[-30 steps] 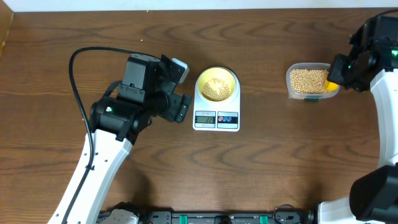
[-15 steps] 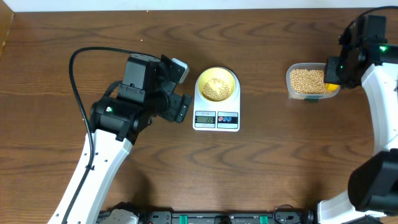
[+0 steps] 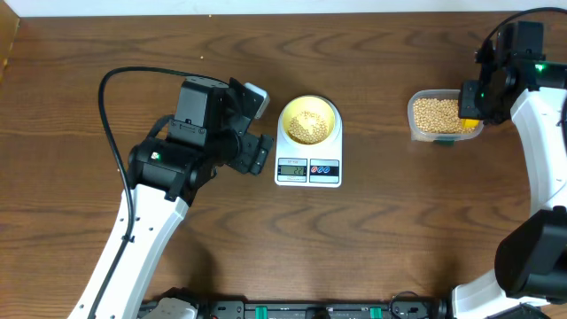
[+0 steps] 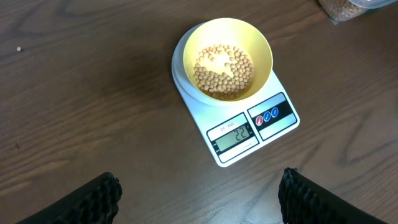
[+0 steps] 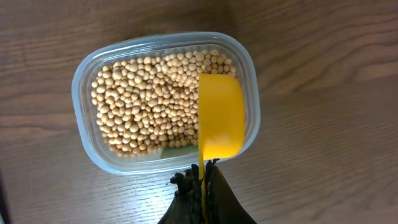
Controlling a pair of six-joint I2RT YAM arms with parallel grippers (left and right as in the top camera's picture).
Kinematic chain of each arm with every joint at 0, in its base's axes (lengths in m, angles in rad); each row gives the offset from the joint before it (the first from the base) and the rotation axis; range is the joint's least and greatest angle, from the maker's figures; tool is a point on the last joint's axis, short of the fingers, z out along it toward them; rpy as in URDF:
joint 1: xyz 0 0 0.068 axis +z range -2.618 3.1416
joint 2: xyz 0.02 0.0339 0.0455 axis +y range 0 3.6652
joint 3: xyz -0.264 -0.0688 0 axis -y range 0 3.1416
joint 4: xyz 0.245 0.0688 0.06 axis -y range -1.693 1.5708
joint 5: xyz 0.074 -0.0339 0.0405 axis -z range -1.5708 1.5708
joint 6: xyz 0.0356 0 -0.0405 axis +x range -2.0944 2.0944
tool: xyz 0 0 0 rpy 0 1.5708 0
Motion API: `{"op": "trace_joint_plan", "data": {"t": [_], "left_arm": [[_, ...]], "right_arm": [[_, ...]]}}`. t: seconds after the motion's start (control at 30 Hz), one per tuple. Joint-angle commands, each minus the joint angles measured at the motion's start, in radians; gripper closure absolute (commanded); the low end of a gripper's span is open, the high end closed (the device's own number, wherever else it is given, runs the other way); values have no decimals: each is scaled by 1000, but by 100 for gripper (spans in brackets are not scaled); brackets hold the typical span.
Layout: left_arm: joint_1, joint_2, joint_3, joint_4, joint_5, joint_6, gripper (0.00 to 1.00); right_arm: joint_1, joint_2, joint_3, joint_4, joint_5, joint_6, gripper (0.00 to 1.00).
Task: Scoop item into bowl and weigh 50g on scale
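A pale yellow-green bowl with some tan beans sits on the white scale; its display reads 22. More beans fill a clear plastic tub at the right. My right gripper is shut on the handle of a yellow scoop, whose bowl hangs over the tub's right side. My left gripper is open and empty, hovering left of the scale.
A black cable loops behind the left arm. A white wall edge runs along the back of the wooden table. A single stray bean lies on the wood left of the scale.
My right gripper with the scoop has shifted slightly down and left over the tub's right side. The left arm, the bowl and the scale have not moved.
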Motion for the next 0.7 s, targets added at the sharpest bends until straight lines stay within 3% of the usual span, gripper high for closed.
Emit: {"op": "trace_joint_plan", "data": {"t": [0.0,0.4,0.67], "left_arm": [[4,3,0,-3,13,13,17],[4,3,0,-3,13,13,17],[4,3,0,-3,13,13,17]], "right_arm": [[8,10,-20,3,-64,-56,99],[70,10,-151,74,-76,-56,99],[68,10,-153,131,-223,-56,99]]}}
